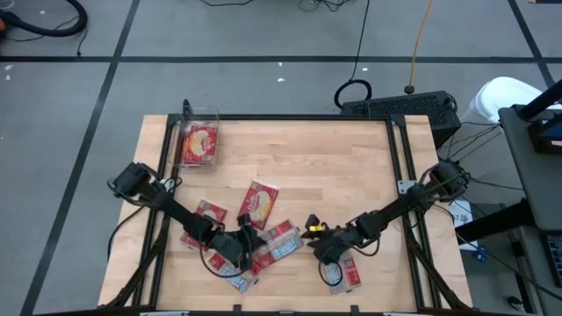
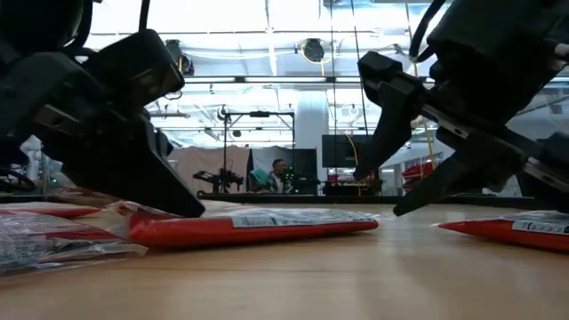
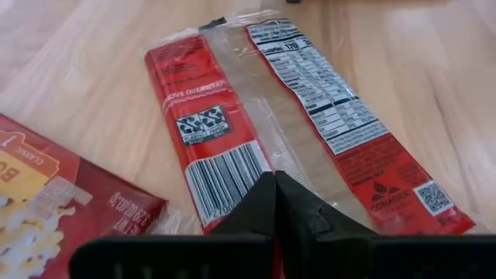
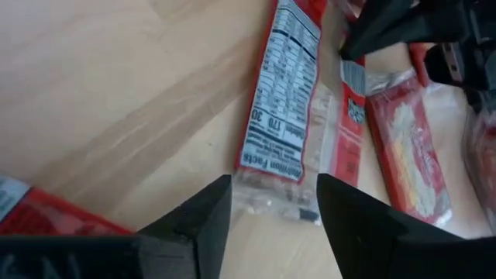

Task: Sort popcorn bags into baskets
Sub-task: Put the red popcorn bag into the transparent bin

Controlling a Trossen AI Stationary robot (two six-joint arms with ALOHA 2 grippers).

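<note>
Popcorn bags [image 1: 260, 204]: flat red packets

We're looking past our right gripper [image 4: 271, 221], fingers spread apart above the wooden table [image 4: 116, 85]. Just beyond them lies a popcorn bag [image 4: 283, 101], label side up, nutrition panel showing. Beside it, a second bag [image 4: 407, 147] shows its popcorn picture. The left gripper [image 4: 387, 27] hangs farther off, above the pile.

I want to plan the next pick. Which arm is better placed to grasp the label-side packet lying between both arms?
Probably the right. The right gripper has open fingers lined up with the packet's end. The left gripper is shut over its other end.
</note>
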